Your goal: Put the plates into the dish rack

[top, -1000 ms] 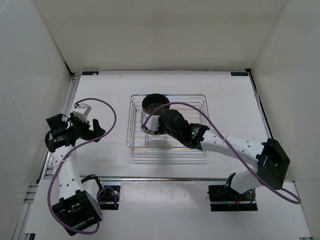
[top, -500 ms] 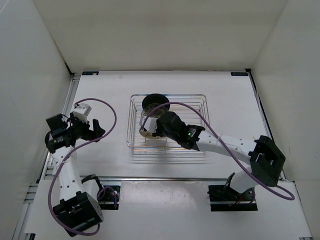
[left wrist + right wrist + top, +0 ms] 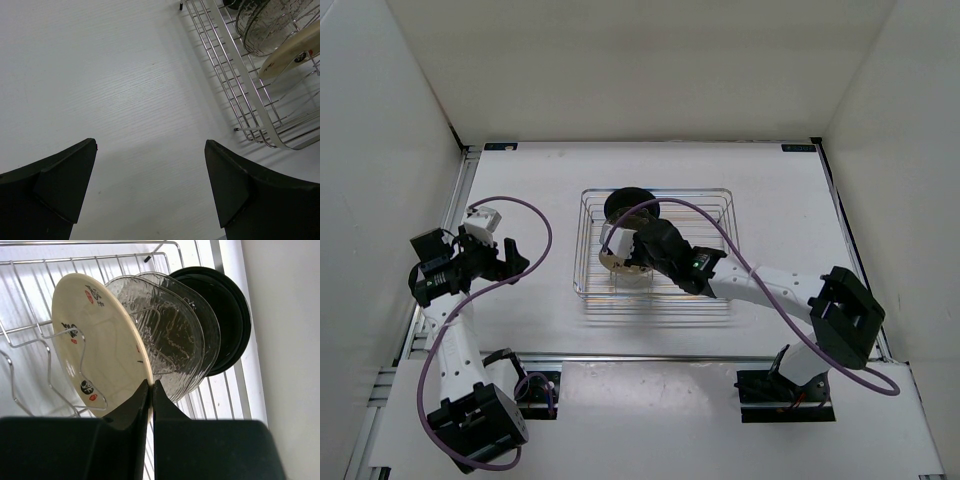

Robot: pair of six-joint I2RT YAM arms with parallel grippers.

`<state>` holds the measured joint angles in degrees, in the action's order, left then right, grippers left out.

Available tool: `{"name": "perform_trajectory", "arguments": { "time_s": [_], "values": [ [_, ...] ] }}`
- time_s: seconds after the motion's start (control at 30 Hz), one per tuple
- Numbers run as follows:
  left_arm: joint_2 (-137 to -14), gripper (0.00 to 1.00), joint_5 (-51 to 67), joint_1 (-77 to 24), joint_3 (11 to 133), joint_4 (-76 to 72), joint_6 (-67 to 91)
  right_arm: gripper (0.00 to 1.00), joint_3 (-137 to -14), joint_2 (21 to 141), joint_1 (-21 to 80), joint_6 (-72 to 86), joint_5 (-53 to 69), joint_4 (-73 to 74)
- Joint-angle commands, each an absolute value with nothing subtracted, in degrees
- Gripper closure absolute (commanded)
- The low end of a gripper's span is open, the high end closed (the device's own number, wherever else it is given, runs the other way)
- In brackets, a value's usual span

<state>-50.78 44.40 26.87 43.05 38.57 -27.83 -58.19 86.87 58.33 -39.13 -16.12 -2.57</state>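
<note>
The chrome wire dish rack stands mid-table. In the right wrist view a glossy black plate and two clear plates stand on edge in the rack. My right gripper is shut on the rim of the cream-tan plate, which leans among the zigzag prongs in front of the clear ones. In the top view this gripper is over the rack's left part with the cream plate. My left gripper is open and empty over bare table left of the rack.
White walls enclose the table on the left, back and right. The rack's right half holds no plates. A purple cable loops over the right arm above the rack.
My right gripper still holds the cream-tan plate in the rack and has barely moved. The left arm has not moved.
</note>
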Motion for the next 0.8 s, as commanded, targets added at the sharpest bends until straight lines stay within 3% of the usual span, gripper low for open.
{"name": "perform_trajectory", "arguments": {
  "time_s": [0.0,0.1,0.3,0.63,0.77],
  "values": [
    [-49.7,0.0,46.0,27.2,44.0,39.1,-28.2,0.94,-58.4,87.6,58.4,-38.2,-16.2,-7.4],
    [-49.7,0.0,46.0,27.2,44.0,39.1,-28.2,0.89,-57.8,87.1,58.4,-38.8,-16.2,-7.4],
    [-49.7,0.0,46.0,27.2,44.0,39.1,-28.2,0.69,-57.3,86.6,58.4,-38.8,-16.7,-7.4],
    [-49.7,0.0,46.5,27.2,44.6,39.1,-28.2,0.64,-58.4,83.5,58.4,-41.0,-20.9,-6.3],
    [-49.7,0.0,46.5,27.2,45.1,39.1,-28.2,0.57,-59.0,82.2,58.4,-48.6,-28.5,-15.2]
  ]
}}
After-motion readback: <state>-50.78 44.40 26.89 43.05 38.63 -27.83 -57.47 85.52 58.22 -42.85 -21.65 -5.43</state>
